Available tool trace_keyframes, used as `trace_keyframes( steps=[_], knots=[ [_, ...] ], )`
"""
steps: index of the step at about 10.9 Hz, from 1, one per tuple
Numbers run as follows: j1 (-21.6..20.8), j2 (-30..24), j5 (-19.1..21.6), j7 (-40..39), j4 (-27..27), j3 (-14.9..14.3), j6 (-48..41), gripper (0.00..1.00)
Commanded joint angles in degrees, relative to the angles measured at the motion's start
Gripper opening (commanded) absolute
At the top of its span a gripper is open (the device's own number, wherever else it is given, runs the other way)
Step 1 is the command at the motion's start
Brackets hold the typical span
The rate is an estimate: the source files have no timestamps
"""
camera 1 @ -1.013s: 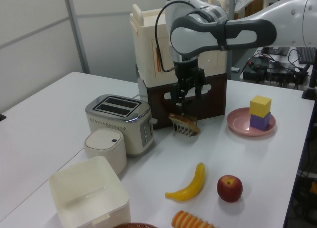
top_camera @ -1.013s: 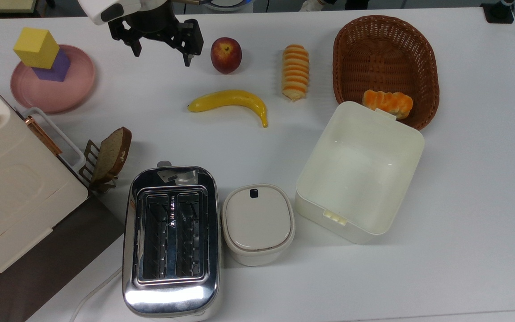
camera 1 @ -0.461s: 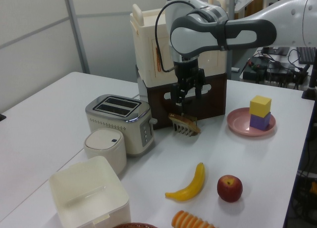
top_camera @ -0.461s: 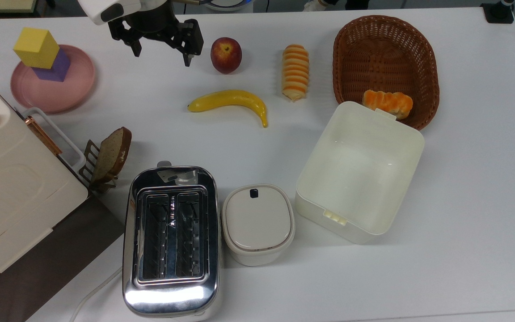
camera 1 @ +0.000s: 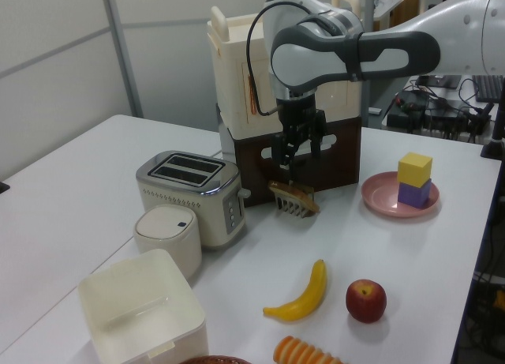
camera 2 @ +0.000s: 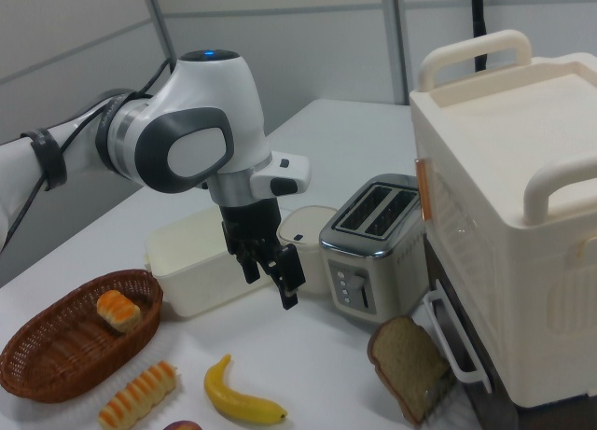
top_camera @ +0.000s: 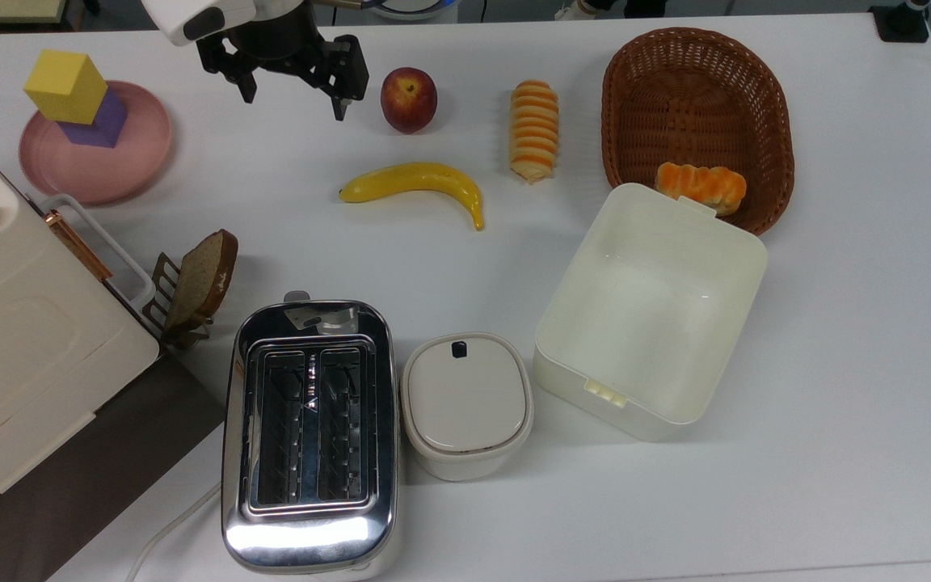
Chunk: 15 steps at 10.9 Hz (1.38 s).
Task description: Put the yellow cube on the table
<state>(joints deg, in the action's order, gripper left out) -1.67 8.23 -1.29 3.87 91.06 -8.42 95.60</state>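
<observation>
Matte yellow cube (top_camera: 66,86), sharp-edged, stacked on purple cube (top_camera: 98,121) in round pink plate (top_camera: 141,155), top view's upper left. Gripper (top_camera: 294,90) nearby: fingers spread, empty, above smooth white table (top_camera: 853,323).

My glossy white rounded arm (camera 2: 191,136) has grey joint panels, a black cable, and a black two-fingered hand (camera 2: 270,279).

arm (top_camera: 191,16) cut off by top view's upper edge, same for big cream box (top_camera: 21,323) at top view's left edge. purple cube (top_camera: 98,121) half hidden under yellow cube (top_camera: 65,85). peach (camera 2: 182,426) and basket (camera 1: 217,360) clipped at bottom edges of right view and left view.
</observation>
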Motion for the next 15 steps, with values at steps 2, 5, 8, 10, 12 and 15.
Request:
trace_keyframes(
  steps=[2,5,8,10,12,15],
  knots=[
    [-1.0,-0.7,-0.9,0.1,1.7,0.1,0.3,1.0],
    [-1.2,-0.6,-1.3,-0.6,2.2,0.1,0.3,1.0],
    [-1.3,-0.9,-1.3,-1.4,4.2,0.6,0.0,1.0],
    [-2.8,-1.2,-1.5,-1.4,6.4,0.6,0.0,1.0],
    [-3.3,-1.1,-2.1,-1.4,6.9,0.6,0.1,1.0],
    [-1.8,-2.2,-2.6,-1.5,4.5,-1.1,0.0,1.0]
  ],
)
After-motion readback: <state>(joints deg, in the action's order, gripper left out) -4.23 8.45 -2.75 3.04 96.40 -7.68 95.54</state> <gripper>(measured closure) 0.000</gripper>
